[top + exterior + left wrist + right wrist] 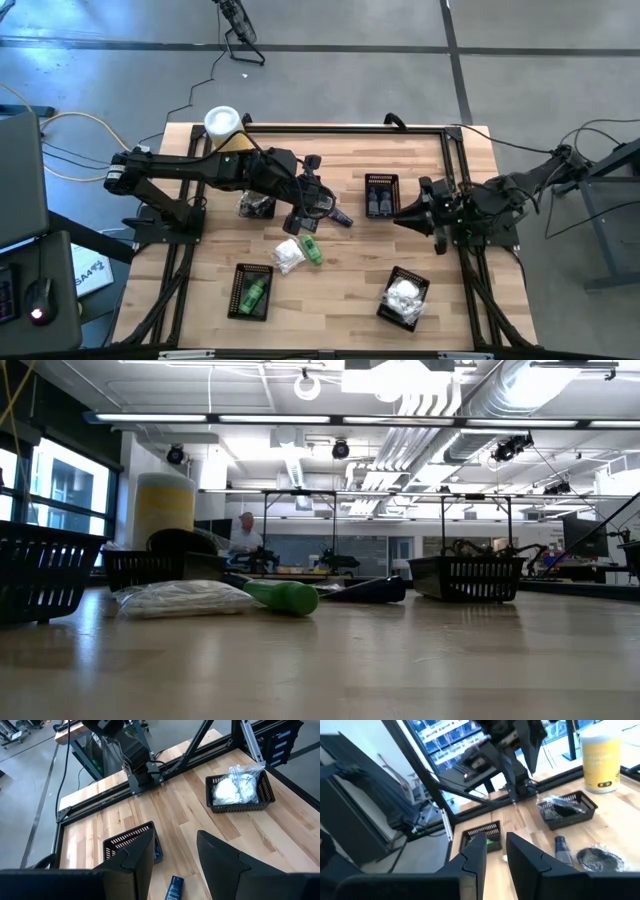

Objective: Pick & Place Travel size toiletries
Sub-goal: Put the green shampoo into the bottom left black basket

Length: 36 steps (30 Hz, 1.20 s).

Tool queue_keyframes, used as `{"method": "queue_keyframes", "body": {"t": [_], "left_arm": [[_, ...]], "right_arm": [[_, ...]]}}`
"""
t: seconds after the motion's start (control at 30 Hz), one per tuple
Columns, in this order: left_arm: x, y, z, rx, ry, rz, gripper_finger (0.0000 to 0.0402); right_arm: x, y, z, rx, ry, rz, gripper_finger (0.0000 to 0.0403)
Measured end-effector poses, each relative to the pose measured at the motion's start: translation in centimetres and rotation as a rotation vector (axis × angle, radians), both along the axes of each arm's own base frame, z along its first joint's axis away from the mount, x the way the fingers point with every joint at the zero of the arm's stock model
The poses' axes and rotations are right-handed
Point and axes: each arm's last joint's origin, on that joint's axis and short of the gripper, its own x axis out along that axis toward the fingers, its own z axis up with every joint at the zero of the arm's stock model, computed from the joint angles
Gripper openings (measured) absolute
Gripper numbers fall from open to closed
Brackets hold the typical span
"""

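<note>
On the table's middle lie a white packet [288, 257], a small green bottle [312, 251] and a dark blue tube [340, 217], all flat on the wood; the low view shows the packet [185, 598], bottle [285, 597] and tube [370, 590] side by side. My left gripper [312, 208] hangs open above them, the blue tube [175, 889] well below its fingers. At the right, my right gripper [405, 214] stands raised, narrowly open, nothing between its fingers [476, 856].
Four black mesh baskets stand around: one with silvery packets [256, 206], one with blue tubes [381, 195], one with a green bottle [250, 291], one with white packets [404, 298]. A yellow canister with a white lid [222, 122] is at the far left.
</note>
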Motion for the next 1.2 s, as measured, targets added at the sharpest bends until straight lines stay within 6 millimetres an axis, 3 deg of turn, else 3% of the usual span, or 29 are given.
{"method": "queue_keyframes", "body": {"t": [0.27,0.43,0.6,0.87,1.2], "left_arm": [[-0.1,0.0,-0.2,-0.034,0.027,0.017,0.0145],[-1.3,0.1,-2.1,-0.141,0.274,0.12,0.0145],[-2.5,0.1,-3.9,-0.086,0.47,0.286,0.0145],[-2.6,-0.6,-6.1,-0.116,0.529,0.303,0.0145],[-2.6,-1.6,-9.0,0.099,0.57,-0.03,0.0145]], "right_arm": [[1.0,0.5,-0.7,-0.038,0.034,0.003,0.0066],[1.0,0.4,-0.4,-0.038,0.006,-0.04,0.0066],[1.1,0.3,-0.4,-0.075,-0.001,-0.069,0.0066],[1.2,-0.2,-0.3,-0.086,-0.001,-0.092,0.0066],[1.2,-0.2,-0.3,-0.083,-0.006,-0.093,0.0066]]}}
